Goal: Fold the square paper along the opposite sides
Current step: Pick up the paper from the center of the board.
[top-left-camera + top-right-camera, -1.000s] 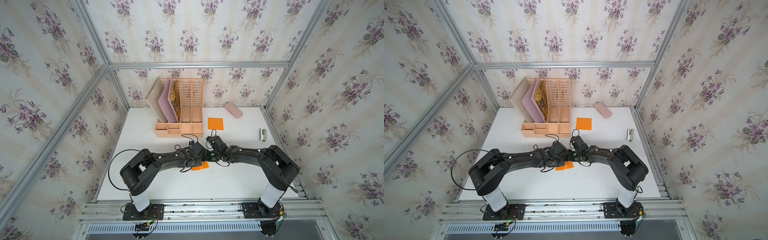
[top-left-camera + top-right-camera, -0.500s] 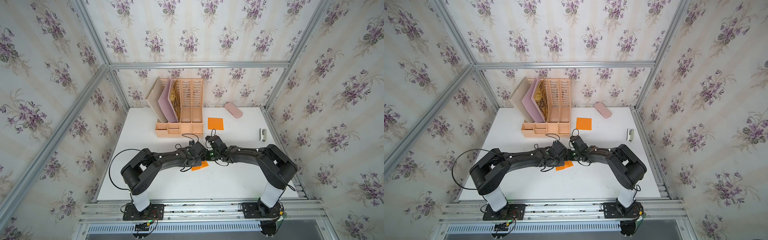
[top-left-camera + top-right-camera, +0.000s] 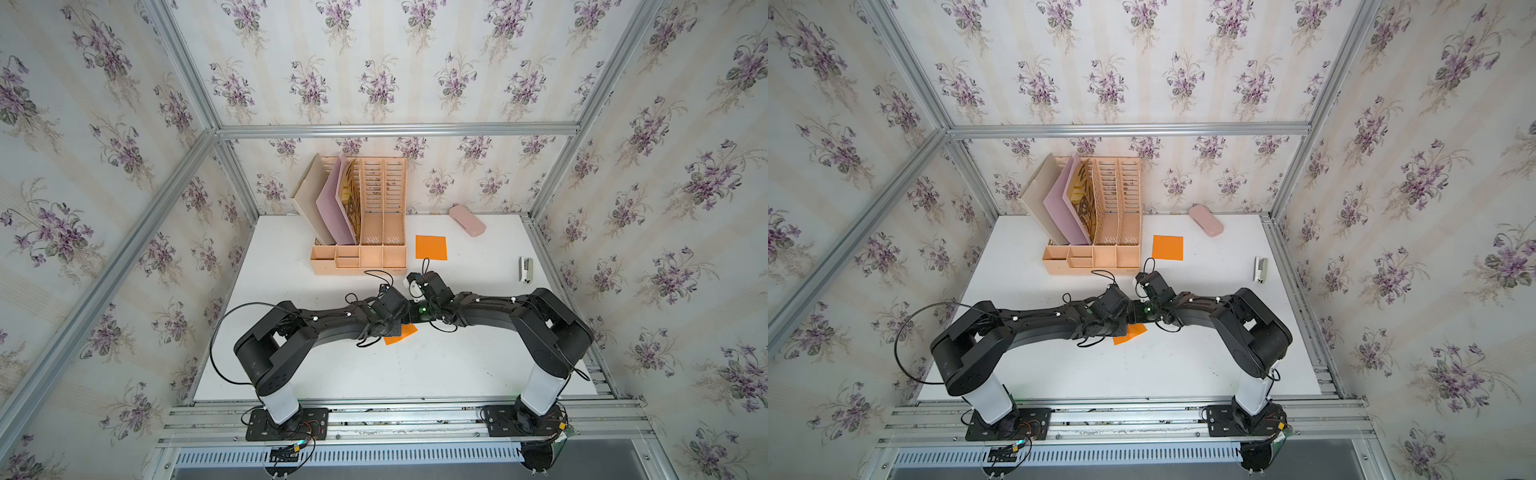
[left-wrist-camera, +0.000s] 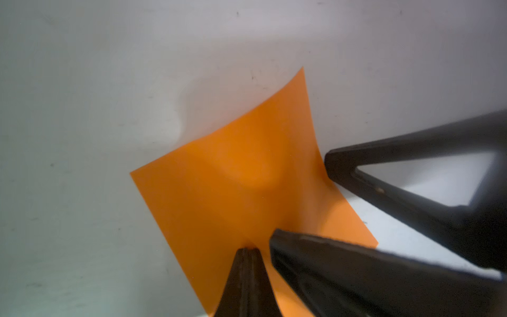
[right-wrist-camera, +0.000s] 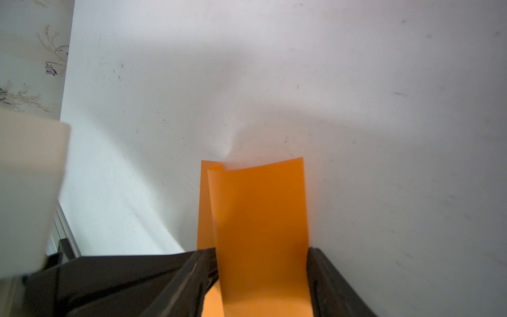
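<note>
The left pincer (image 4: 248,251) is closed tight, its tips pressed onto the square orange paper sheet (image 4: 233,178) on the white tabletop (image 4: 82,109). The right pincer (image 5: 258,252), just beside it, stands open astride the same sheet. A curled-over flap rises between its two fingers.
</note>
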`<state>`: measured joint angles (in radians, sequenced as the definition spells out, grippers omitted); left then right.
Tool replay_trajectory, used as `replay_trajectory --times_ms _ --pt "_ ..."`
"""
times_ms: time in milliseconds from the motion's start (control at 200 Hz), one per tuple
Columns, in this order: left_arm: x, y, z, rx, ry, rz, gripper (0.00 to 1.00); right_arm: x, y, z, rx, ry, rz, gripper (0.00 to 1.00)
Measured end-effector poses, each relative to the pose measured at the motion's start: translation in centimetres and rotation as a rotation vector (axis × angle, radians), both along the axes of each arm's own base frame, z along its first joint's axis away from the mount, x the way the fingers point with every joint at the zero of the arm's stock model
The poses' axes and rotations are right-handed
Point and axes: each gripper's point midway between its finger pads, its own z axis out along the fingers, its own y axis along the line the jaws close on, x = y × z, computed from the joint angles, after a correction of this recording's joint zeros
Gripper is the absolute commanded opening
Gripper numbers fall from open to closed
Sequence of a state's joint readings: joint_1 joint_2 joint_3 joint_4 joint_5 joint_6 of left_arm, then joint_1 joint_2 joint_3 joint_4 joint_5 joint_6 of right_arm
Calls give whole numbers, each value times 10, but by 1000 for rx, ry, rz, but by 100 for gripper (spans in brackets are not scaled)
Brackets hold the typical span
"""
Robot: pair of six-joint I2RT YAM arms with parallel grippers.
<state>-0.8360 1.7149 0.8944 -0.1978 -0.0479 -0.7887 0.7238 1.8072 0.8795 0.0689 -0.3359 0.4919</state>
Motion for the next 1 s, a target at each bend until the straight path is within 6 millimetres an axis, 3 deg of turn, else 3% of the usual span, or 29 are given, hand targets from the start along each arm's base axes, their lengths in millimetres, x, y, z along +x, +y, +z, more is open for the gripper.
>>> replay_trajectory --times_ms 530,744,829,999 --pt "0 -3 8 -67 -54 -74 0 -3 8 -2 -10 -14 115 56" --pt "3 -6 11 -83 -70 -80 0 -2 9 -3 -22 -28 138 43" --pt "4 -7 13 -91 -79 -80 0 -2 9 -4 -25 -29 143 33" --pt "5 -7 17 -98 -95 -81 0 -2 9 -4 -25 -23 146 30"
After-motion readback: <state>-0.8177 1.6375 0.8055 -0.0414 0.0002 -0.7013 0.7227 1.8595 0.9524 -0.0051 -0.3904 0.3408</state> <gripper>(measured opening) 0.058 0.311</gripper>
